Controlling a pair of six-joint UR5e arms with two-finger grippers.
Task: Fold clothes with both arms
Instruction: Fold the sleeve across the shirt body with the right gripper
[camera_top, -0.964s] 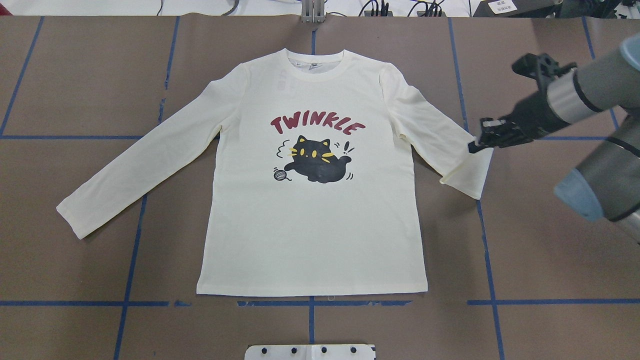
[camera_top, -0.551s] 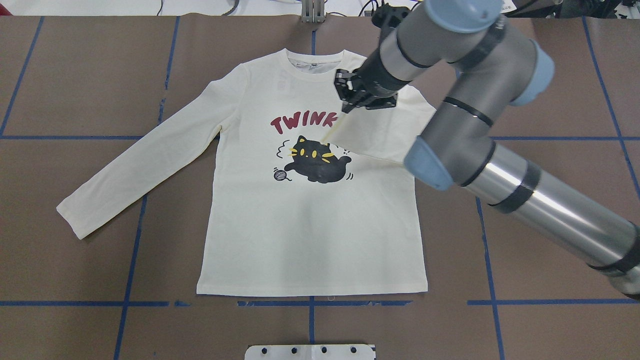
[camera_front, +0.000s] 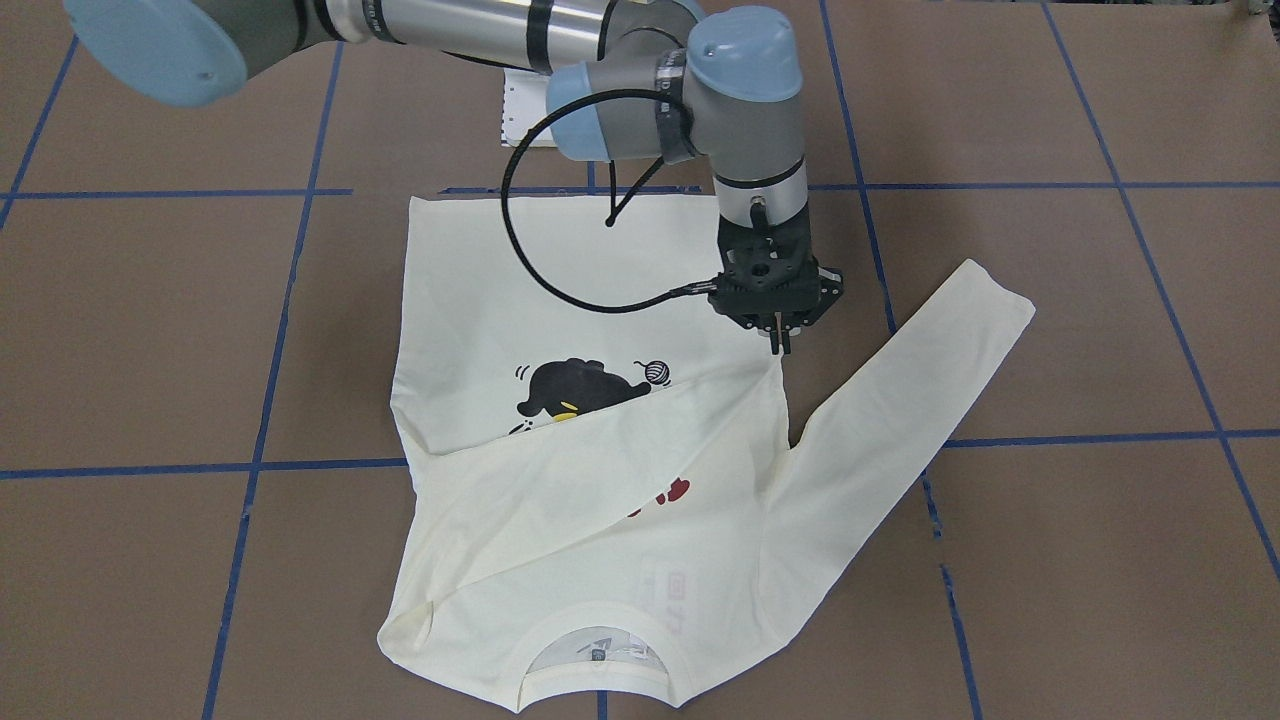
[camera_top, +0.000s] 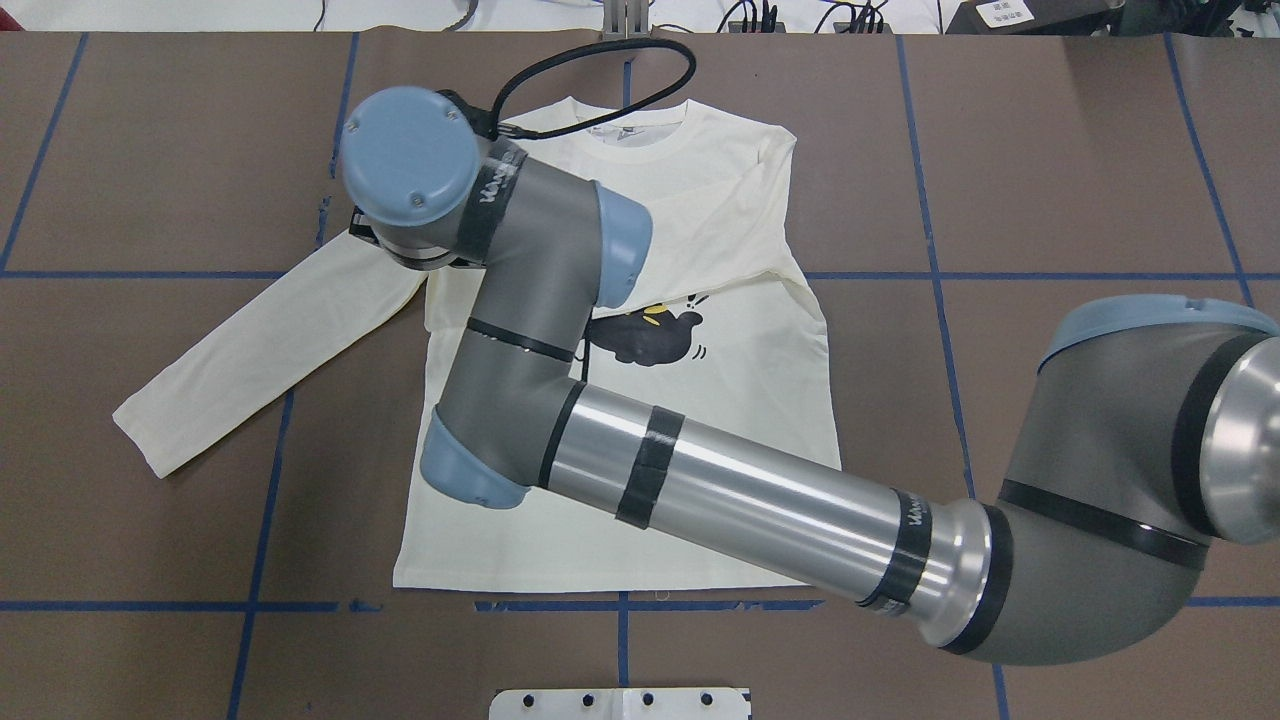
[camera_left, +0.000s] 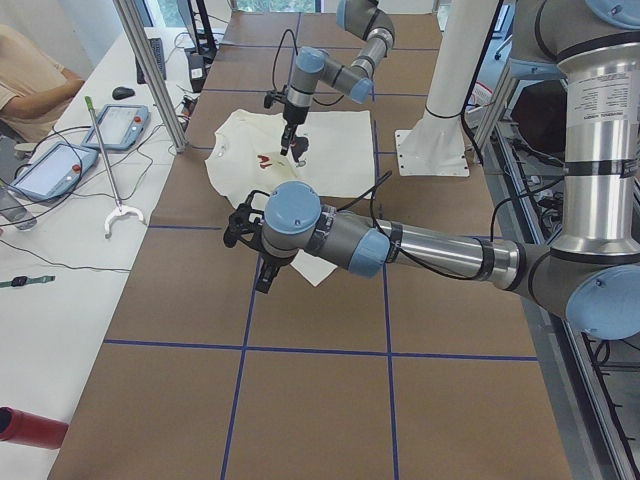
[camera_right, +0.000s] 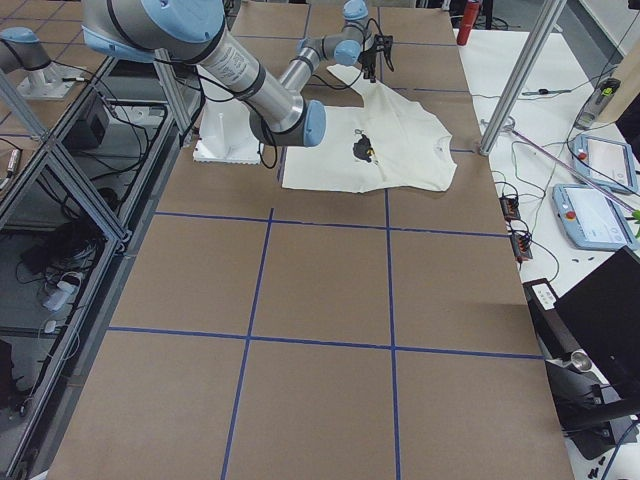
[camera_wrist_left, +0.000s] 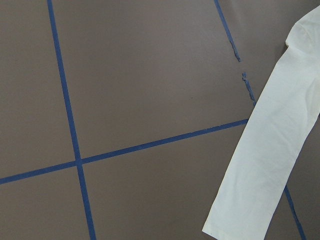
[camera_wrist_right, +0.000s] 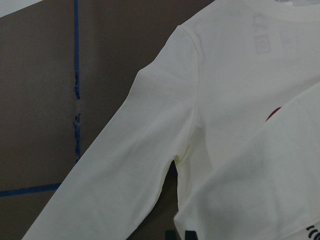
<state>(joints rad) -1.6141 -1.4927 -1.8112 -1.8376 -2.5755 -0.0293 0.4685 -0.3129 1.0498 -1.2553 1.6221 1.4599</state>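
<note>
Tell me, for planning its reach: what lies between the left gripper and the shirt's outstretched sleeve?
Only bare table crossed by blue tape before the T-shirt's sleeve, per the left wrist view.

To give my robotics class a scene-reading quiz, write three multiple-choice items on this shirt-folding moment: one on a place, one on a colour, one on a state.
1. Where does the folded sleeve lie?
A) flat on bare table
B) across the T-shirt's front
C) under the hem

2. What colour is the cat print?
A) red
B) blue
C) black

3. How is the right gripper?
A) shut on the sleeve's end
B) wide open
C) resting on the collar

Key: B, the sleeve covers most of the lettering; C, black shows beside the fold; A, it pinches the sleeve's corner.
</note>
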